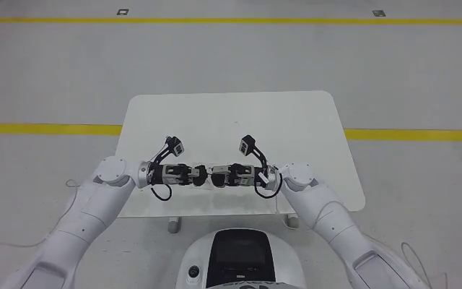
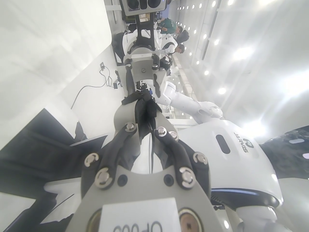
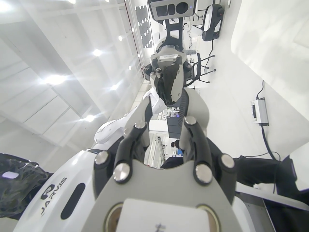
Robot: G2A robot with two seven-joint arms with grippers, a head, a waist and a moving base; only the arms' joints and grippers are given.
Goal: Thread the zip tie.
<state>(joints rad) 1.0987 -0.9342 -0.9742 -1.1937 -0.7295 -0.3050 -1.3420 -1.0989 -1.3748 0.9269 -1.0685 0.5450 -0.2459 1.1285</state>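
Tip to tip over the near part of the white table (image 1: 289, 115), my left gripper (image 1: 204, 175) and right gripper (image 1: 219, 175) face each other. The left gripper's fingers (image 2: 131, 127) are pressed together on a thin black strand, which I take to be the zip tie (image 2: 152, 150). The strand runs back from the pads toward the wrist, but the clamped end is too dark for me to make out. The right gripper's fingers (image 3: 142, 118) stand apart, holding nothing I can see, and the left gripper's closed tip sits just in front of that gap.
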